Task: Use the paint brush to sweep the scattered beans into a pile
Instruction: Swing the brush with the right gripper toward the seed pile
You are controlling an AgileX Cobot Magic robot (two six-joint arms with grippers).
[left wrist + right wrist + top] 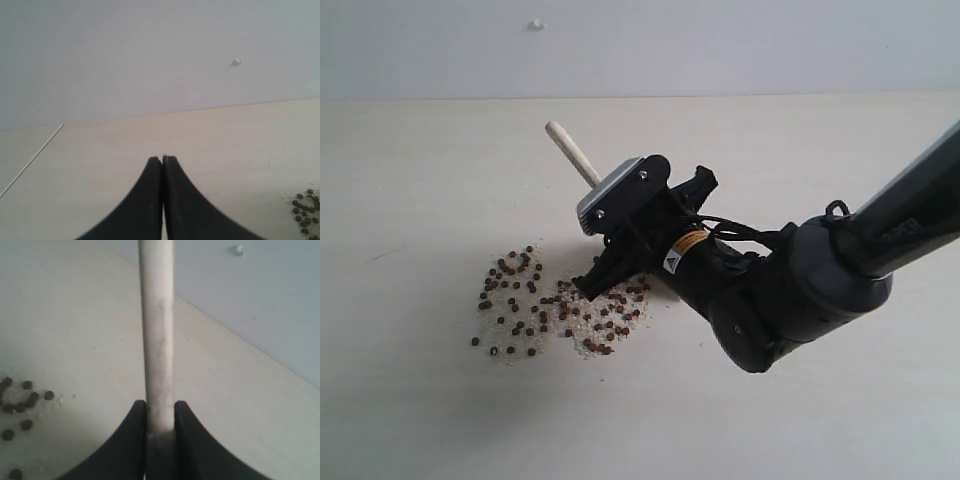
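Observation:
The reddish-brown beans point(520, 300) lie scattered with pale grit on the table left of centre. They also show in the left wrist view as beans point(306, 210) and in the right wrist view as beans point(20, 405). My right gripper point(160, 407) is shut on the paint brush's pale wooden handle point(157, 330). In the exterior view this gripper point(640, 220) hangs over the right edge of the beans, with the handle point(570, 150) sticking out up and to the left. The bristles are hidden behind it. My left gripper point(162, 159) is shut and empty, and is outside the exterior view.
The pale table point(800, 150) runs back to a grey wall carrying a small white speck point(537, 24). My black right arm point(790, 300) crosses the table from the right. A thin seam point(30, 160) runs across the tabletop in the left wrist view.

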